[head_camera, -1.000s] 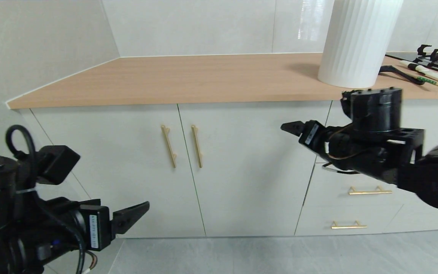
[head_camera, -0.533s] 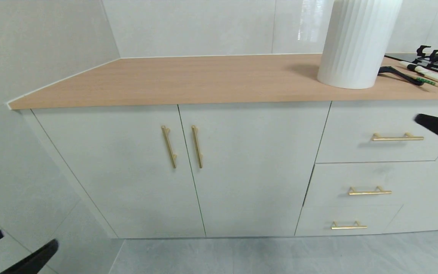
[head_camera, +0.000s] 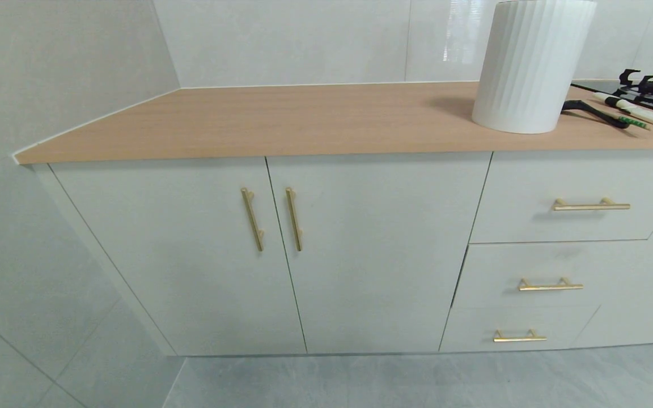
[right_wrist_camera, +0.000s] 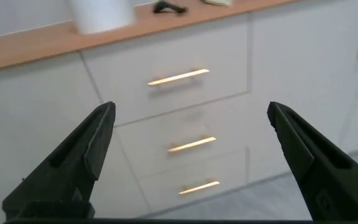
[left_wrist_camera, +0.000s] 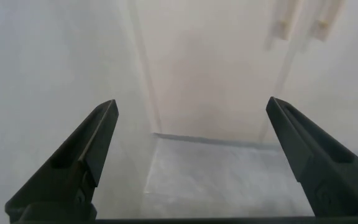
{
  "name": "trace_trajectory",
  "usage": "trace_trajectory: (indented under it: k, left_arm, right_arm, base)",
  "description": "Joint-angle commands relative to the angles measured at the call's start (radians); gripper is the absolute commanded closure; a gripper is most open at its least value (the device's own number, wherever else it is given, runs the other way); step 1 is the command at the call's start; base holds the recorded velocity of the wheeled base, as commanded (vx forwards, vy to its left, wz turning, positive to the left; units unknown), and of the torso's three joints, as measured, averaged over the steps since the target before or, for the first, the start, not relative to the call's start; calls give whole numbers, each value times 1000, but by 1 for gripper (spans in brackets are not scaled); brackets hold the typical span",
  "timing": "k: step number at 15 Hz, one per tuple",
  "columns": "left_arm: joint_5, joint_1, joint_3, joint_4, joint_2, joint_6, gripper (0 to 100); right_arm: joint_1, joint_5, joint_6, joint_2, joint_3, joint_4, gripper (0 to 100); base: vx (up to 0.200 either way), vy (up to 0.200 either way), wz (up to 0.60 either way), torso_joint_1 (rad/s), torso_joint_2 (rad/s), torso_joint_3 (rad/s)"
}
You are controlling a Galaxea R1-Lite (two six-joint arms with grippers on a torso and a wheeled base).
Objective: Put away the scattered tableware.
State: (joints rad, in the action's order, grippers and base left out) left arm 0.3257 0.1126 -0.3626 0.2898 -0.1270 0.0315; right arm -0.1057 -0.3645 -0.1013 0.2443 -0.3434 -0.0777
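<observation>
A tall white ribbed container (head_camera: 530,68) stands on the wooden countertop (head_camera: 281,122) at the right. Just past it lie a black utensil (head_camera: 594,109) and pale sticks with green and black marks (head_camera: 641,114). My left gripper (left_wrist_camera: 191,104) is open and holds nothing, low down and facing the cabinet's bottom corner and the floor. My right gripper (right_wrist_camera: 191,107) is open too, with nothing in it, facing the drawers (right_wrist_camera: 179,78). From there the white container (right_wrist_camera: 98,12) and the black utensil (right_wrist_camera: 169,7) sit well above and beyond it.
Below the counter are two cupboard doors with upright gold handles (head_camera: 272,218) and three drawers with gold handles (head_camera: 590,205) to their right. A black hob (head_camera: 652,88) sits at the counter's far right. A tiled wall bounds the left side; grey floor lies below.
Both arms have left the head view: the left one dropped away toward the lower left, the right one pulled off to the right. The counter things have not moved.
</observation>
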Motion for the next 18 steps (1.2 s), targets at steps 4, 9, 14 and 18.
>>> trace_trajectory:
  k: [4,9,14,18]
  left_arm:
    - [53,-117,139,-72,121,-61,0]
    - [-140,-116,363,-336,124,33,0]
    - [-266,-116,363,-294,124,-12,0]
    - [-287,-116,363,-290,124,15,0]
  right_arm:
    - [113,-14,-3,-243,239,19,0]
    - [110,73,101,-241,343,18,0]
    - [107,358,149,-241,343,73,0]
    - [107,360,109,-243,343,67,0]
  base:
    - [0,0,0,0,0,0]
    - [0,0,0,0,0,0]
    - [0,0,0,0,0,0]
    - [0,0,0,0,0,0]
